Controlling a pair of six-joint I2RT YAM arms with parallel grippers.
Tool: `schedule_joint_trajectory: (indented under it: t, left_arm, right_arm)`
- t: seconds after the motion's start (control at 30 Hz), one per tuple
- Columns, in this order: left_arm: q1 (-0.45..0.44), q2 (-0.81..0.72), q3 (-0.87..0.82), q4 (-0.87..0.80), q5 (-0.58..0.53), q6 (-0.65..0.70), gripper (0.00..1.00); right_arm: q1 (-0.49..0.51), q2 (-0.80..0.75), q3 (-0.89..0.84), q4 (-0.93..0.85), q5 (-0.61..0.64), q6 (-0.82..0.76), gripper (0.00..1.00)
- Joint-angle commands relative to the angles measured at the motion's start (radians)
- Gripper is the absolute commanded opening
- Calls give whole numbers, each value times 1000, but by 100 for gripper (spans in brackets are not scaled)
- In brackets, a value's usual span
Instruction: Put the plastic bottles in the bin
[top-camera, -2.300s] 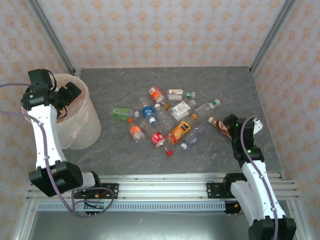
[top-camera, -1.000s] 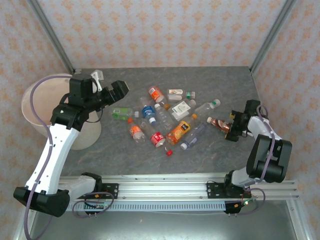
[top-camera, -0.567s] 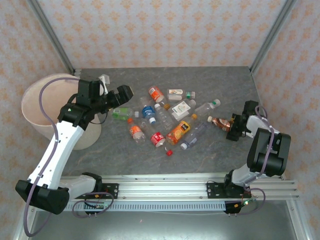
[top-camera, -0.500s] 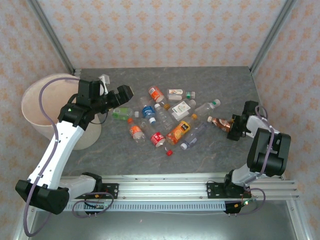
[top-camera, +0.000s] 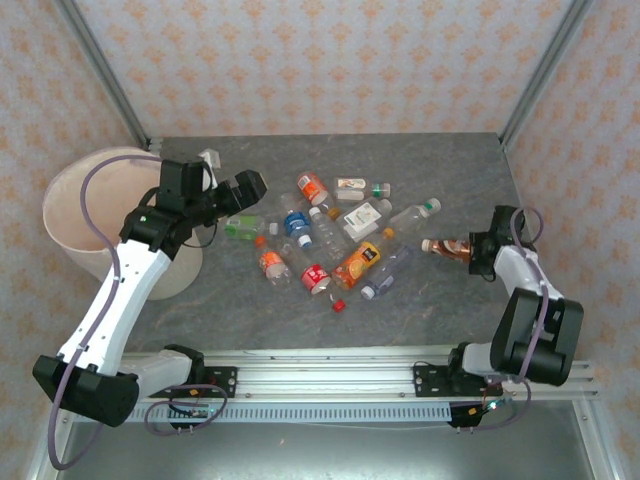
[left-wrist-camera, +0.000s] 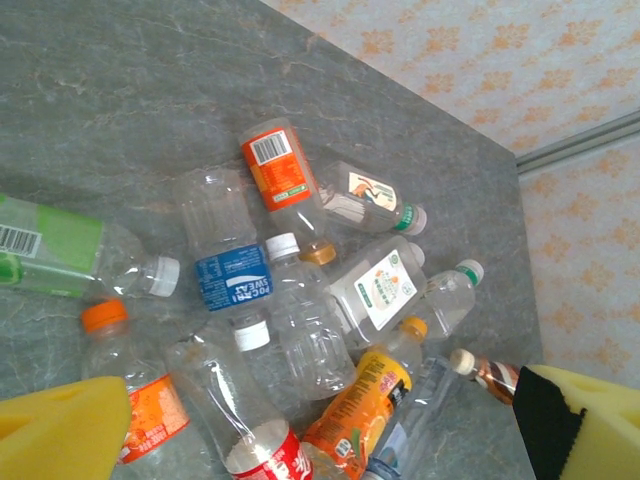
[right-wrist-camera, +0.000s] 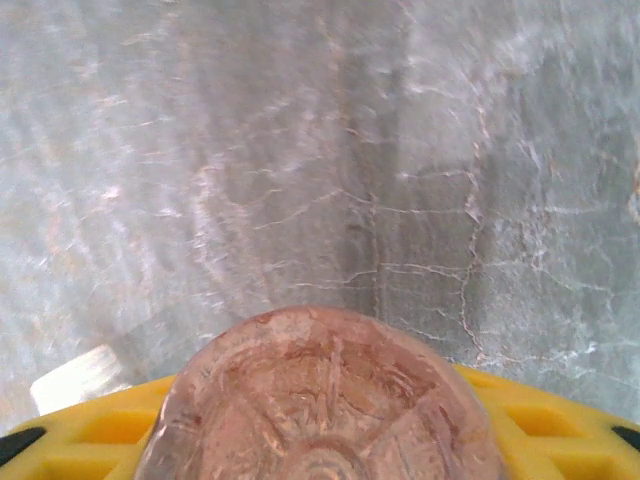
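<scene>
Top external | right claw (top-camera: 480, 250) clamped on brown bottle (top-camera: 449, 246); left claw (top-camera: 250, 190) spread wide, holding nothing

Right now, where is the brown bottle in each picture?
Top: brown bottle far right, in the right gripper.
Left wrist: bottle at bottom right, white cap showing.
Right wrist: bottle's base at bottom middle.
Shared landmark: the grey table.

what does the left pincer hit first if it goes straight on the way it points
The left pincer would probably meet the clear unlabelled bottle right of the blue-labelled one first, though depth is unclear.
</scene>
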Motion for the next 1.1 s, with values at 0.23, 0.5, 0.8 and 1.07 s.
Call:
schedule_joint_trajectory:
  t: [0.23, 0.5, 0.8, 1.07]
  left_arm:
    - [-46, 7, -18, 86, -13, 15, 100]
    - [-212, 79, 32, 161, 5, 88, 100]
    - [-408, 210, 151, 128, 22, 275, 100]
    - [-513, 301, 233, 61, 191, 462, 100]
  right_arm:
    - [21, -247, -12, 63, -93, -490, 40]
    - [144, -358, 62, 102, -310, -626, 41]
    - [354, -338, 144, 216, -484, -608, 41]
    - [506, -307, 259, 183, -601, -688, 41]
